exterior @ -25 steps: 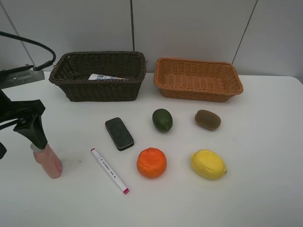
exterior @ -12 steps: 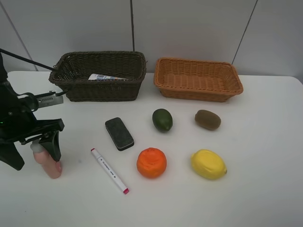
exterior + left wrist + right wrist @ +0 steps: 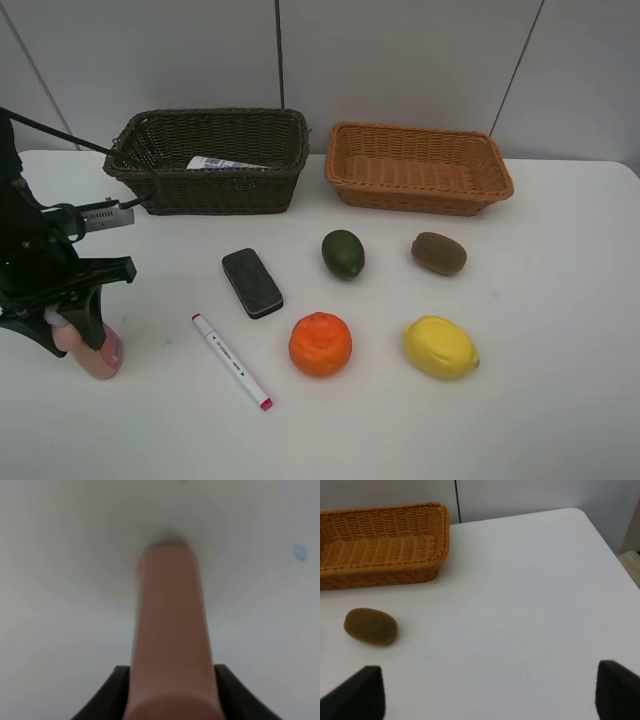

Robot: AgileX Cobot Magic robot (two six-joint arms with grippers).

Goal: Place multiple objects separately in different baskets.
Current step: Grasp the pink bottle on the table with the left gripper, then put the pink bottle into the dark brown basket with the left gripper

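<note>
My left gripper (image 3: 72,322) is shut on the small pink bottle (image 3: 97,354), which stands tilted on the table at the far left. In the left wrist view the bottle (image 3: 170,630) fills the gap between the dark fingers (image 3: 107,700). The white blue-capped bottle (image 3: 225,163) lies in the dark brown basket (image 3: 205,192). The light orange-tan basket (image 3: 420,196) holds nothing I can see. The eraser (image 3: 252,282), marker (image 3: 231,361), orange (image 3: 320,344), green fruit (image 3: 343,253), kiwi (image 3: 438,253) and lemon (image 3: 440,347) lie on the table. My right gripper (image 3: 492,695) is open, high over the table.
The white table (image 3: 540,420) ends at a pale wall behind the baskets. A black cable (image 3: 60,135) runs from the left arm toward the dark basket. The right wrist view shows the table's right edge (image 3: 615,555).
My left gripper has come down over the pink bottle and closed round it. The bottle has shifted a little to the left and tilted.
</note>
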